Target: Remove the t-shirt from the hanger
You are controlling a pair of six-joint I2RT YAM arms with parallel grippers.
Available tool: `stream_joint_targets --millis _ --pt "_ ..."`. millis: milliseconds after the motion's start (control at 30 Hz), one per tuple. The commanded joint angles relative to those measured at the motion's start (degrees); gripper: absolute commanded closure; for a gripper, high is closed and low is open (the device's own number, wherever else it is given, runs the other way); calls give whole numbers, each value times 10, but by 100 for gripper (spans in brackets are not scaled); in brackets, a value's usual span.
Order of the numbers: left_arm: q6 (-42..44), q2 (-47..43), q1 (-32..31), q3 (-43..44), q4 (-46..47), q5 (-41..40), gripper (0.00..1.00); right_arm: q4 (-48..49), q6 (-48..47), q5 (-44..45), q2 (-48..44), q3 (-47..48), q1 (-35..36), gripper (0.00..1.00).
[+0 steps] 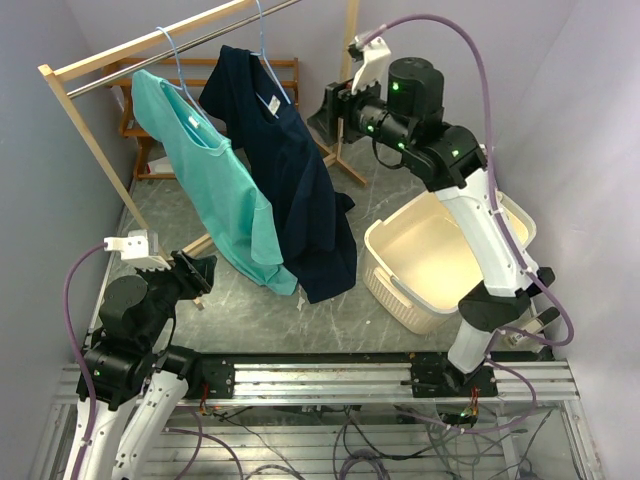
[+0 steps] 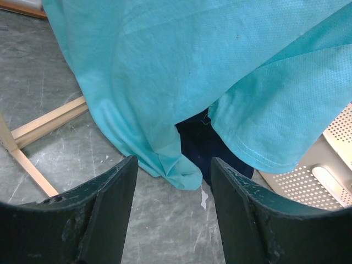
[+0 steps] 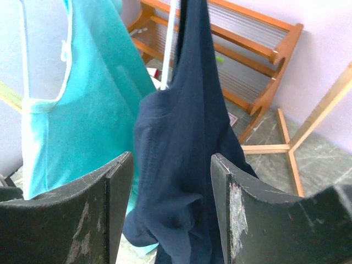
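Jaws on your right gripper (image 1: 328,108) stand apart at three o'clock of the navy t-shirt (image 1: 300,170); your left gripper (image 1: 200,274), also released, sits at seven o'clock of the teal t-shirt (image 1: 215,185).

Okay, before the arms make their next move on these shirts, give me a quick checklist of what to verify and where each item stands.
1. Right gripper open, facing the navy shirt: ok.
2. Left gripper open, near the teal shirt hem: ok.
3. A shirt gripped: not ok, neither gripper holds one.
4. Navy shirt's hanger hooked on the rail: ok.
5. Basket has room for a shirt: ok.
6. Collar loose enough to slip off: cannot tell.
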Motion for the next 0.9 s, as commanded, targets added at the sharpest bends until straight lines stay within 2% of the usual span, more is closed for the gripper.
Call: stream_joint_targets --millis 0,300,433,500,600,667,700,733,867 --pt "-2 -3 -4 13 10 1 33 34 -22 29 16 10 29 42" --pt "-3 -3 -4 13 10 1 33 34 -31 68 57 28 65 45" --pt "-3 -3 -4 13 10 0 34 41 -32 96 70 24 70 51" --pt "-3 -3 -4 13 9 -2 34 46 -30 105 74 22 71 56" --pt "-5 -3 -4 14 8 -4 34 51 -31 113 78 24 71 70" --pt "-3 -5 -4 14 9 -2 35 61 -33 114 76 21 70 83" --pt "-3 -6 -4 15 9 -3 36 70 -33 117 73 15 70 96" --pt "-3 -9 -4 15 9 -3 37 81 -32 122 67 6 71 100" --pt "4 -24 -5 18 12 8 37 134 -33 130 41 -36 70 100"
